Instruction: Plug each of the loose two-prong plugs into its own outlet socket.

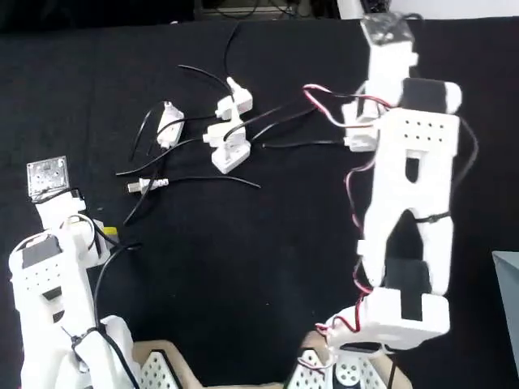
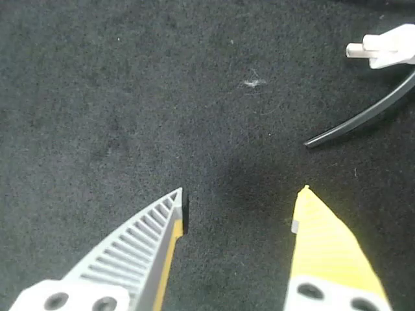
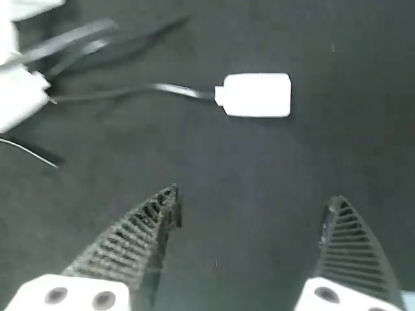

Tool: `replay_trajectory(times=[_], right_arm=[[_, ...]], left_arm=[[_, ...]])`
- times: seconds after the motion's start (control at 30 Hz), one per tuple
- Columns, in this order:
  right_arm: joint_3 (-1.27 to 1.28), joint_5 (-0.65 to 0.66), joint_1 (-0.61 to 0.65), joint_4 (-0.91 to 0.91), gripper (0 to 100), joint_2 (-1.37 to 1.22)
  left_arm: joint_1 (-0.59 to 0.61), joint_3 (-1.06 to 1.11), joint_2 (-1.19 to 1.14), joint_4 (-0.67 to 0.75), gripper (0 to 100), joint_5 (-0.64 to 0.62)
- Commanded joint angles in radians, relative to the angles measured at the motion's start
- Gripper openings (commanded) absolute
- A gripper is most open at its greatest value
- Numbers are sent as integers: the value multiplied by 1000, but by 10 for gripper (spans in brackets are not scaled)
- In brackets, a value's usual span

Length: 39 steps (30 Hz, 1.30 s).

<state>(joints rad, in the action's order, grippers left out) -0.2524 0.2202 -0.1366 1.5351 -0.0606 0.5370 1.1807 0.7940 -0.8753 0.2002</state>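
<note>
Plugs and sockets, small white bodies on thin black cords, lie scattered over the far left part of the black bench (image 1: 276, 267) in the high view. One two-prong plug (image 1: 147, 185) lies apart from the cluster (image 1: 227, 139), on the side nearest the left arm, with its prongs bare. Whether any pair in that cluster is already mated cannot be told.

In the left wrist view the left gripper (image 2: 243, 191) hangs over bare cloth, spread wide and empty. A white plug end (image 2: 384, 50) and its cord (image 2: 363, 116) lie ahead, well apart from the fingertips.

In the right wrist view the right gripper (image 3: 255, 194) is likewise wide and empty. A white block (image 3: 256, 95) on a cord lies ahead, roughly in line with the gap. Whether it is a plug or a socket is unclear.

The step in hand looks like the reach for a first pick. The next move calls for lowering onto a plug's body and pinching its sides so the prongs stay free. One arm should likely steady a socket while the other pushes the prongs in straight.
</note>
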Motion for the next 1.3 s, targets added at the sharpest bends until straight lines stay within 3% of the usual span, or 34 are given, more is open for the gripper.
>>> replay_trajectory(times=[0.0, 0.13, 0.3, 0.43, 0.57, 0.83, 1.27], right_arm=[[48, 2, -66, -14, 336, 48], [137, -55, -84, -17, 336, 50], [191, -264, 17, -68, 336, 45], [271, -483, 54, -308, 336, 44], [343, -563, 54, -509, 336, 30], [153, -608, 51, -476, 340, -199], [-456, -873, -12, -201, 341, -624]], left_arm=[[-1, -2, 20, 18, 274, -11], [-1, -1, 20, 18, 274, -11], [-2, -1, 20, 20, 274, -11], [-2, -1, 20, 20, 274, -11], [-2, -1, 20, 26, 274, -11], [-2, 38, 20, 104, 274, -11], [-38, 42, 20, 104, 274, -12]])
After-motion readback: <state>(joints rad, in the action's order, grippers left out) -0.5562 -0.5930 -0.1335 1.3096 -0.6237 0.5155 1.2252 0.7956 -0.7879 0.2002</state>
